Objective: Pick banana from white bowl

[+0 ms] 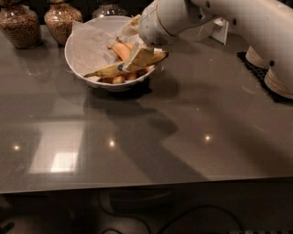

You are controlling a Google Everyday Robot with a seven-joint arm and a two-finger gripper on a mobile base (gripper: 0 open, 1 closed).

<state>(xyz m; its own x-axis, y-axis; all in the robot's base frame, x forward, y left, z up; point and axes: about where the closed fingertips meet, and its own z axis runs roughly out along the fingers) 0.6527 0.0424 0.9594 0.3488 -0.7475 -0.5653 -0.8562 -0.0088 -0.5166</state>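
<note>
Lying beneath jaws, banana [104, 71] in white bowl [114, 85]

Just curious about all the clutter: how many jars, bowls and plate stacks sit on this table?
Glass jars: 4
White bowl: 1
Plate stacks: 2
Total: 7
The gripper is over that bowl, at the banana.

Kitchen-type serving area. Evidence: glossy grey countertop [183, 137], brown-filled glass jars [18, 25], stacked plates [279, 84]. The gripper [141, 57] sits over the white bowl [105, 85].
</note>
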